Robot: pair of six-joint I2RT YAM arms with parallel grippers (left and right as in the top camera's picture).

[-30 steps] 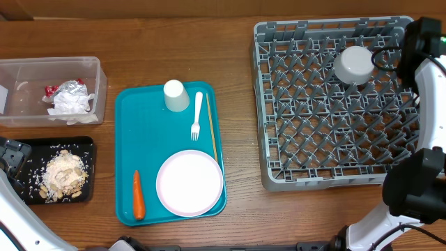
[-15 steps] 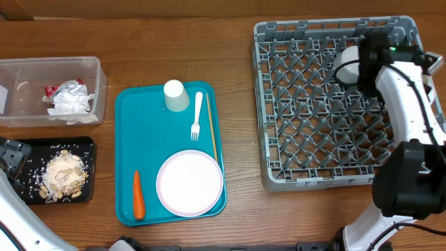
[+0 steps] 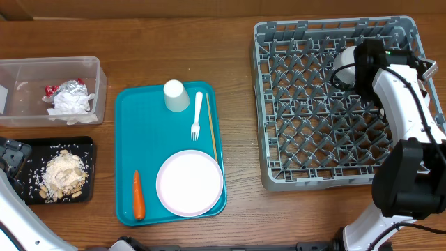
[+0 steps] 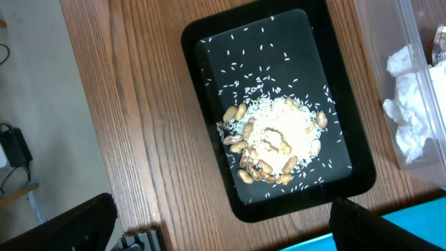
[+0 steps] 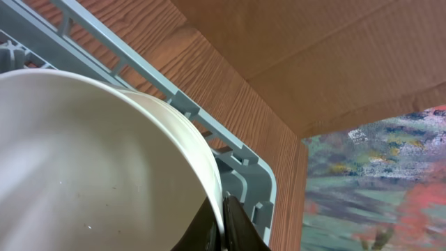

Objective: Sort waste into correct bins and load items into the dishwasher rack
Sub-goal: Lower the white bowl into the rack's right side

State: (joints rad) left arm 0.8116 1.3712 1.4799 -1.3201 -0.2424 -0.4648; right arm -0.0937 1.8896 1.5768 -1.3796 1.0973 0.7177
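Note:
My right gripper [image 5: 224,222] is shut on the rim of a white bowl [image 5: 90,160], one finger inside the rim and one outside. It holds the bowl [image 3: 344,64] tilted at the back right of the grey dishwasher rack [image 3: 260,104]. A white cup [image 3: 175,95] stands upside down beside a white fork [image 3: 197,115] and a pale plate [image 3: 189,183]. The black tray [image 4: 209,42] holds nuts and crumbs [image 4: 275,139]. The clear tub [image 3: 97,70] holds the napkin [image 3: 70,104] and foil wrapper [image 3: 70,87]. My left gripper [image 4: 223,209] hangs open over the black tray's near edge.
The cup, fork and plate lie on a flat teal tray [image 3: 129,139], along with an orange carrot [image 3: 138,195] and a thin wooden stick [image 3: 213,132]. Cardboard walls stand behind the rack [image 5: 313,56]. The table's left edge shows in the left wrist view.
My right arm has swung left from the rack's right edge to over the bowl already in the rack, and that bowl has not moved. The left arm has not moved.

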